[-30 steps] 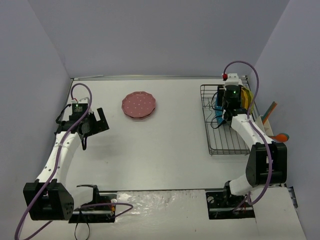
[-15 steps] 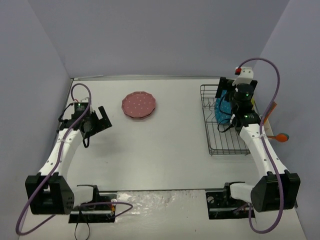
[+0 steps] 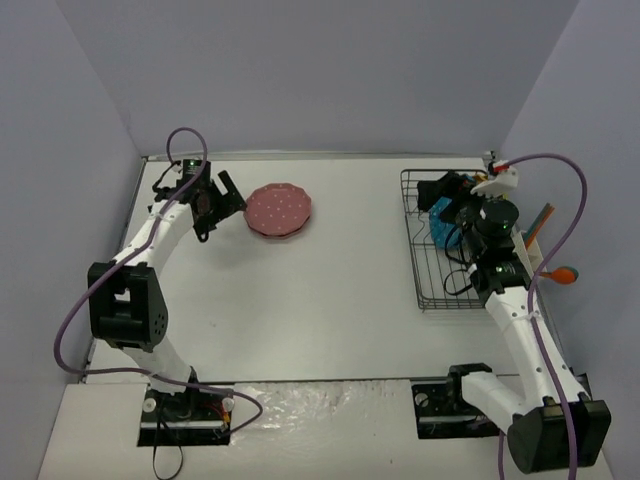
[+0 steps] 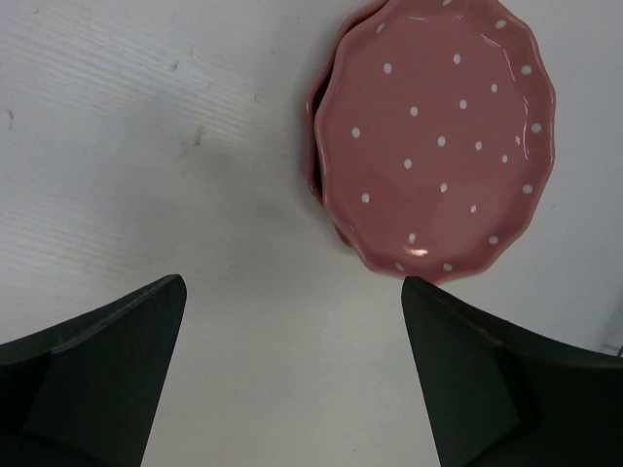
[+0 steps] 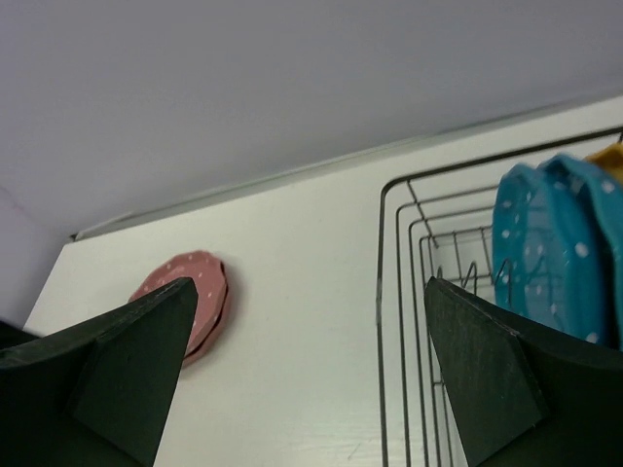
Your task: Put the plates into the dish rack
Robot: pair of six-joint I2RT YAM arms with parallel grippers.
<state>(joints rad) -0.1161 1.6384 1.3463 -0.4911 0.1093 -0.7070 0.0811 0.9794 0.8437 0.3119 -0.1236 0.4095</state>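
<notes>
Left pincer (image 4: pixel 292 292) spread and empty, just short of the two stacked pink plates (image 4: pixel 438 136).

A pinch from here could likely clip both scalloped rims at once, or skid the top plate off the lower one. The stack lies just ahead of the pincer, offset toward its right finger, not between the fingers. The dish rack (image 3: pixel 440 290), already holding blue plates (image 5: pixel 545 243), sits well apart, beside the right pincer (image 5: pixel 311 292), which is also spread and empty.

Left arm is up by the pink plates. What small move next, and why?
Probably ease the left gripper forward and slightly toward the right of its wrist view: its jaws stand open and empty, and the stacked pink plates lie just ahead, off-centre to that side.
</notes>
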